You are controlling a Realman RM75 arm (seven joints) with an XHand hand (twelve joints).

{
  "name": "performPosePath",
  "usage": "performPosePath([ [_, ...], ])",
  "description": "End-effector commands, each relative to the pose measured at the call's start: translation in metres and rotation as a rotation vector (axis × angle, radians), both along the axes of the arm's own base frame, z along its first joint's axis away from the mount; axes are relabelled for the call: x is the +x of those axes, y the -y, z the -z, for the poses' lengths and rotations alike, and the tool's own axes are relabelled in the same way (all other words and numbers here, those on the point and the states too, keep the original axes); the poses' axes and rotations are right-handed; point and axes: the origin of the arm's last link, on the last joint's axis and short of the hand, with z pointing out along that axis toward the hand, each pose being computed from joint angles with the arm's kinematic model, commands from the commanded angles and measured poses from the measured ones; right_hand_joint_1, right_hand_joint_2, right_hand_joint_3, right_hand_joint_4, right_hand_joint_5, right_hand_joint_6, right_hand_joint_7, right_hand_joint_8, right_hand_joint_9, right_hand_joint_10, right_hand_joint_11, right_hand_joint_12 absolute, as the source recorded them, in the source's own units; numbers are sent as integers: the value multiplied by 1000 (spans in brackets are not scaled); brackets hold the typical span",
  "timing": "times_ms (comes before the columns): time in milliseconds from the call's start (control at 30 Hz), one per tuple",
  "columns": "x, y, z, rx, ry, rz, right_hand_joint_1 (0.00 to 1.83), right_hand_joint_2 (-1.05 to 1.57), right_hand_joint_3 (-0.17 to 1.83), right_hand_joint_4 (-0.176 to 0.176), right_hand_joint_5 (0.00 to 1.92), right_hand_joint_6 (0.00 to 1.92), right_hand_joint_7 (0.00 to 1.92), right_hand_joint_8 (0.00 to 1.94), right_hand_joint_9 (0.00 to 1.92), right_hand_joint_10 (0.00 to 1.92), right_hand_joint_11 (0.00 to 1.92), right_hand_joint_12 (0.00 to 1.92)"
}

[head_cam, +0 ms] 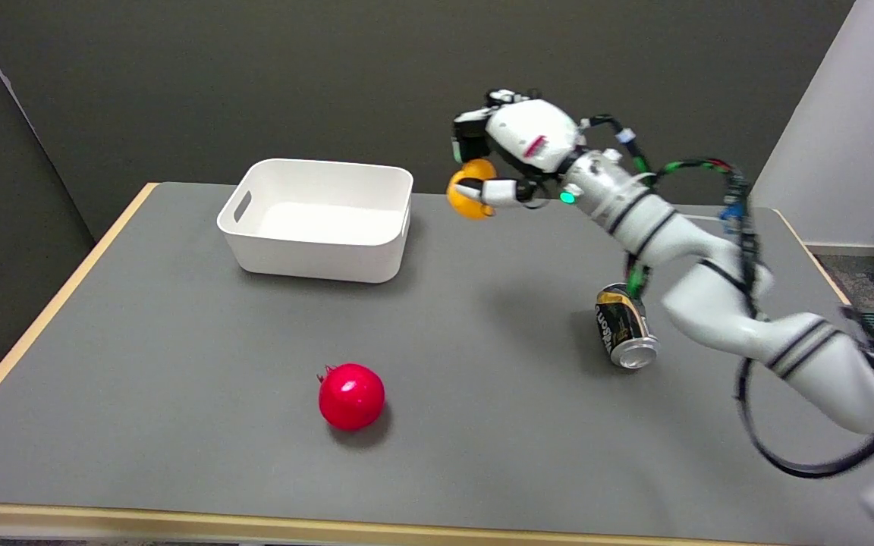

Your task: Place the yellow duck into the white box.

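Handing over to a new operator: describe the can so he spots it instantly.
Start at the grey table and go to its right side, below the right arm's elbow. There the can lies on its side, silver end facing the camera. It alone is dark with gold trim; the red fruit sits far left.

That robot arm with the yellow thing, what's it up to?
The robot's right hand holds a yellow duck in the air, just right of an empty white box at the back of the grey table. The duck is not yet over the box. A red pomegranate and a tipped-over can lie untouched nearer the front.
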Motion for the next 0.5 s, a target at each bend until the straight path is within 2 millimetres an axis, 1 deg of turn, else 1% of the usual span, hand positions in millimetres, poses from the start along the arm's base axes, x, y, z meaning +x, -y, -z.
performPosePath([
  [33,-1,95,151,184,-39,25,1189,985,562,-127,645,1445,860,1527,693,1277,273,1341],
  [100,-1,100,161,190,-55,24,1188,987,561,-128,645,1445,859,1528,694,1279,271,1339],
  [167,-3,104,166,190,-71,30,1188,987,560,-127,645,1445,858,1529,694,1280,267,1335],
  [300,6,111,181,203,-90,22,1187,994,552,-127,642,1444,853,1536,694,1281,253,1318],
  [400,12,112,188,217,-88,7,1184,1001,544,-125,639,1445,846,1544,694,1281,248,1308],
  [467,11,111,189,218,-95,7,1183,1004,539,-124,638,1445,843,1546,694,1281,246,1304],
  [500,7,111,190,218,-107,12,1183,1006,536,-123,638,1445,842,1547,693,1282,245,1302],
])
